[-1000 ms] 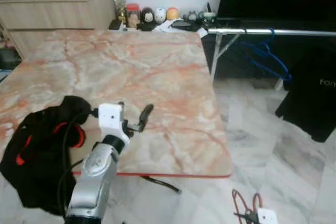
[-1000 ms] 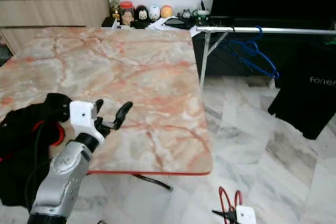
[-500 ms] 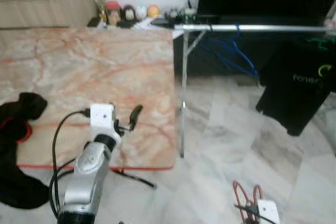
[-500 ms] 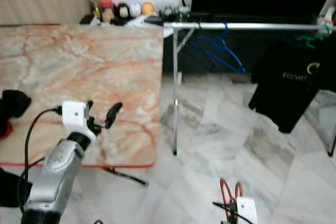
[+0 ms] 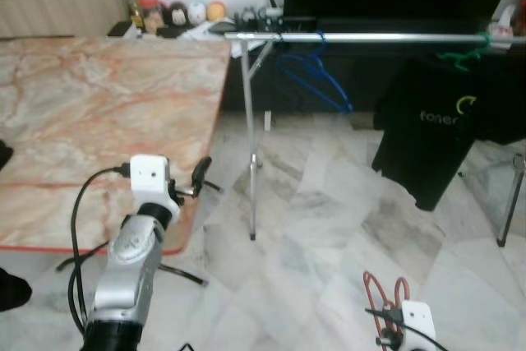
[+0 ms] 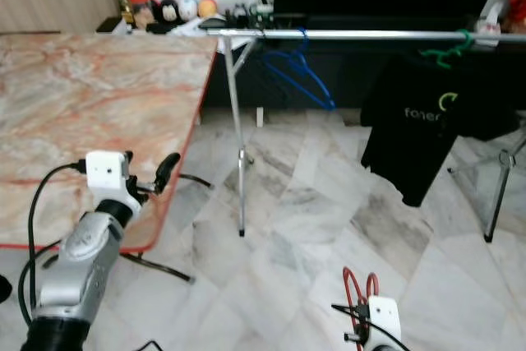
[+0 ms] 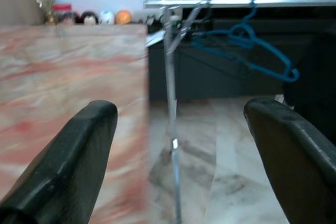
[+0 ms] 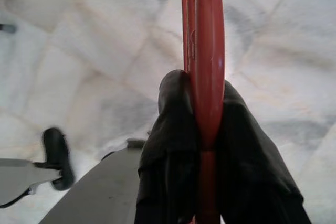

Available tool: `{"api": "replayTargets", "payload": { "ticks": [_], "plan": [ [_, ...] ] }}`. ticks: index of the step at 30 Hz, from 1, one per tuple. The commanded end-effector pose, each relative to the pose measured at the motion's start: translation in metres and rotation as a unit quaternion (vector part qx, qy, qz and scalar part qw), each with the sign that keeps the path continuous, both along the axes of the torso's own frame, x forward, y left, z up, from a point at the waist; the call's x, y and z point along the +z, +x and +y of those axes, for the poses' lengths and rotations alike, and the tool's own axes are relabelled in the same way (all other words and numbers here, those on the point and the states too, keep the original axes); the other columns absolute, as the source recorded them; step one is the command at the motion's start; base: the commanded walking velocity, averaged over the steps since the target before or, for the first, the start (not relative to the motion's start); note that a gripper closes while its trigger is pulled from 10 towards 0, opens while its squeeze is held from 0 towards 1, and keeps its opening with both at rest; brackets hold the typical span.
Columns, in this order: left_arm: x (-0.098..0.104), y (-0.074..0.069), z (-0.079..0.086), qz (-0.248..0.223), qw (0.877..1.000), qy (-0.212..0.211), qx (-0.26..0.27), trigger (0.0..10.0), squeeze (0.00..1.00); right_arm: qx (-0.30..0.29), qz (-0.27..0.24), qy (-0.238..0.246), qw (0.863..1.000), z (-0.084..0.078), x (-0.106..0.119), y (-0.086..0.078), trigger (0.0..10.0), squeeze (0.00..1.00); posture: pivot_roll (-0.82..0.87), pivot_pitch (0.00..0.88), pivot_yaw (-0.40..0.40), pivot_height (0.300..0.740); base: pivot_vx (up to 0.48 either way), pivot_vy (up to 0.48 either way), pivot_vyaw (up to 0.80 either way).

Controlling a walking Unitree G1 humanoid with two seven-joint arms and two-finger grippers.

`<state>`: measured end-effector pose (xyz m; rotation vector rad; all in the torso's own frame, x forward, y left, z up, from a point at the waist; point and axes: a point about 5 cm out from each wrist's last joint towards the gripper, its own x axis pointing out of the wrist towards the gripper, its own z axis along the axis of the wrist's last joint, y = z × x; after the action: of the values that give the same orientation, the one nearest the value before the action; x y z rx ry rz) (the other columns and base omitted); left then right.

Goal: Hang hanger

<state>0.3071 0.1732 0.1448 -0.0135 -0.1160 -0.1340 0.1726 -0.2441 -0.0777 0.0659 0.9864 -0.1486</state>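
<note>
The red plastic hanger (image 8: pixel 207 51) is clamped between your right gripper's (image 8: pixel 202 124) closed fingers low over the marble floor (image 5: pixel 329 228), while your left gripper (image 7: pixel 184 145) is spread empty beside the silver metal rail (image 5: pixel 370 37).

Even daylight, soft wrist-view blur

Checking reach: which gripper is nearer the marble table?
Left. The left gripper hovers over the marble table edge; the right gripper, holding the red hanger, is over the floor.
</note>
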Motion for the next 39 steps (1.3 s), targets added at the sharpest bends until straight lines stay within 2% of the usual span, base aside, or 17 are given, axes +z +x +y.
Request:
{"api": "replayTargets", "payload": {
  "ticks": [1,4,6,10,17,20,25,29,34,39],
  "plan": [
    [-0.001,-0.001,0.001,-0.001,1.0,0.006,-0.001,10.0,0.0,-0.001,-0.011,-0.007,1.0,-0.006,0.004,0.005,10.0,0.0,0.01,0.0,0.002,0.74,0.0,-0.472,0.0],
    [0.002,-0.004,0.009,-0.002,1.0,-0.002,0.013,10.0,0.0,0.004,-0.015,-0.007,1.0,-0.007,0.006,0.007,10.0,0.0,0.02,0.0,-0.003,0.74,0.0,-0.472,0.0],
    [0.001,-0.005,0.022,-0.001,1.0,0.003,0.031,10.0,0.0,0.011,-0.019,-0.008,1.0,-0.008,0.007,0.008,10.0,0.0,0.01,0.0,-0.01,0.74,0.0,-0.472,0.0],
    [0.001,-0.006,0.029,0.002,0.999,0.006,0.039,10.0,0.0,-0.003,-0.035,-0.006,0.999,-0.01,0.008,0.009,10.0,0.0,-0.01,0.0,-0.01,0.74,0.0,-0.472,0.0],
    [-0.005,0.001,0.02,0.017,1.0,0.012,0.021,10.0,0.0,-0.009,-0.048,-0.009,0.999,-0.01,0.009,0.011,10.0,0.0,-0.04,0.0,-0.011,0.74,0.0,-0.464,0.0],
    [-0.008,0.001,0.013,0.025,1.0,0.009,0.006,10.0,0.0,0.017,-0.093,0.005,0.996,0.031,0.017,0.044,10.0,0.0,-0.06,0.004,0.007,0.74,0.0,-0.082,0.0],
    [-0.015,-0.002,0.008,0.044,0.999,0.016,-0.016,10.0,0.0,-0.003,-0.099,0.019,0.995,0.03,0.014,0.036,10.0,0.0,-0.08,0.017,0.025,0.74,0.0,0.0,0.0],
    [-0.018,0.007,0.001,0.058,0.997,0.031,-0.045,10.0,0.0,-0.031,-0.11,0.012,0.993,0.024,0.013,0.03,10.0,0.0,-0.1,0.045,0.032,0.74,0.0,0.0,0.0],
    [-0.015,0.011,-0.001,0.056,0.997,0.031,-0.051,10.0,0.0,-0.019,-0.107,0.007,0.994,0.026,0.012,0.031,10.0,0.0,-0.09,0.049,0.027,0.74,0.0,0.0,0.0],
    [-0.019,0.005,0.001,0.056,0.997,0.027,-0.045,10.0,0.0,-0.006,-0.098,0.015,0.995,0.033,0.009,0.028,10.0,0.0,-0.09,0.057,0.005,0.74,0.0,0.0,-0.16]
  ]
}}
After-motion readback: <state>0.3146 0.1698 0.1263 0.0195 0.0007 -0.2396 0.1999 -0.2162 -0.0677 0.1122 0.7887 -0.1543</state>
